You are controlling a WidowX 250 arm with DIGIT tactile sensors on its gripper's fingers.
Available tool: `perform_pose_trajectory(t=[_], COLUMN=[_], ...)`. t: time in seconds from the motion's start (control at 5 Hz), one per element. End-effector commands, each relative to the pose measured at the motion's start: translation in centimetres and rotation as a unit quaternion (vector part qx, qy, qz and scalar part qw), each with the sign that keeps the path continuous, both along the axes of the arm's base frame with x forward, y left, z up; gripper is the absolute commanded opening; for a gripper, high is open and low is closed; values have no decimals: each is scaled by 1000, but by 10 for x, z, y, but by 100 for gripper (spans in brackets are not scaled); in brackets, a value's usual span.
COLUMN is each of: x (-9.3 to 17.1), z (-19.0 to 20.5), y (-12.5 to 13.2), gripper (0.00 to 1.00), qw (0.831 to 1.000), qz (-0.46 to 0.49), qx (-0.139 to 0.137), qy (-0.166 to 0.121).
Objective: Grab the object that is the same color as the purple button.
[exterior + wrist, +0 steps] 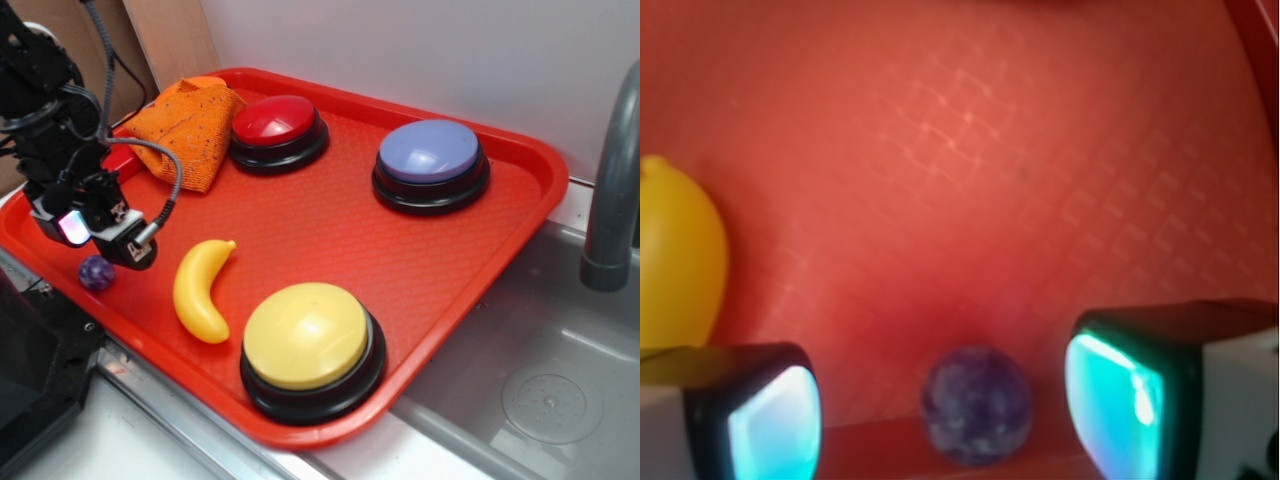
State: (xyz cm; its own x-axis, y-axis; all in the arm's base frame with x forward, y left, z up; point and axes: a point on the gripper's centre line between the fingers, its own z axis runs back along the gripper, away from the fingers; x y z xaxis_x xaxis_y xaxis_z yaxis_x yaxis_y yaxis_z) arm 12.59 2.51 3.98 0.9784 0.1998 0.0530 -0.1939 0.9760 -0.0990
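Gripper [940,420] is spread wide with nothing held, fingers [765,425] flanking the purple ball [975,418] without touching it. Ball sits on the red tray [330,215] near its front-left rim, just beside the banana [200,290] (purple button [430,165] is well apart, far side).

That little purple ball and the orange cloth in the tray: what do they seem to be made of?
The purple ball looks like hard plastic or polished stone; its mottled, speckled surface carries a soft sheen, so I can't say which. The orange cloth looks like a knitted or woven fabric: it lies crumpled, matte, with a dotted, nubbly texture. The red tray under both appears to be moulded plastic with a fine grid pattern.
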Motion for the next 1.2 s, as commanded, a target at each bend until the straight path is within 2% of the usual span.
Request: perform_pose_trajectory(t=[0.0,0.2,0.4,0.6,0.8,1.0], x=[-1,-3,-4,-3,17,39], z=[-20,-19,-20,-16,-3,31], y=[5,1,1,1,1,-9], gripper=[100,82,0,0,0,0], qw=[999,999,998,999,1000,999], qz=[-28,-45,-48,-36,6,33], qx=[28,20,24,28,16,-32], qy=[8,8,14,13,14,-8])
